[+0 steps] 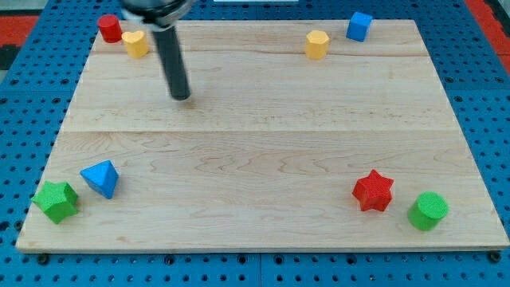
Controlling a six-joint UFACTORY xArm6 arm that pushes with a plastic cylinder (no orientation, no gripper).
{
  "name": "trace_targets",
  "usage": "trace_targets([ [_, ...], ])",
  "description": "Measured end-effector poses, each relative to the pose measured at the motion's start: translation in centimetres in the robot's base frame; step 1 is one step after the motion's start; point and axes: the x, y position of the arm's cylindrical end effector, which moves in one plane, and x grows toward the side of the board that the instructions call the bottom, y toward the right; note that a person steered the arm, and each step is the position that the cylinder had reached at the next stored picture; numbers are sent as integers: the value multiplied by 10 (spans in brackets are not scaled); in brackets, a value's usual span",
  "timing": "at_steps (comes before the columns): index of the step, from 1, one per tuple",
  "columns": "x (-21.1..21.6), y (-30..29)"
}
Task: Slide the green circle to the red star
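Observation:
The green circle (428, 210) stands near the board's bottom right corner. The red star (373, 191) lies just to its left, a small gap between them. My tip (182, 96) rests on the board in the upper left part, far from both, up and to the left of them.
A green star (56, 201) and a blue triangle-like block (101, 178) lie at the bottom left. A red cylinder (110, 29) and a yellow block (135, 44) sit at the top left. A yellow hexagon (316, 45) and a blue cube (359, 26) sit at the top right. The wooden board (255, 143) lies on a blue pegboard.

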Motion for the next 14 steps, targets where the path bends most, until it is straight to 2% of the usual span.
trace_targets([
  [2,-77,66],
  [3,-98,68],
  [4,-90,83],
  [5,-23,139],
  [6,60,223],
  [7,104,297],
  [9,189,391],
  [10,219,383],
  [11,225,349],
  [12,225,345],
  [14,213,245],
])
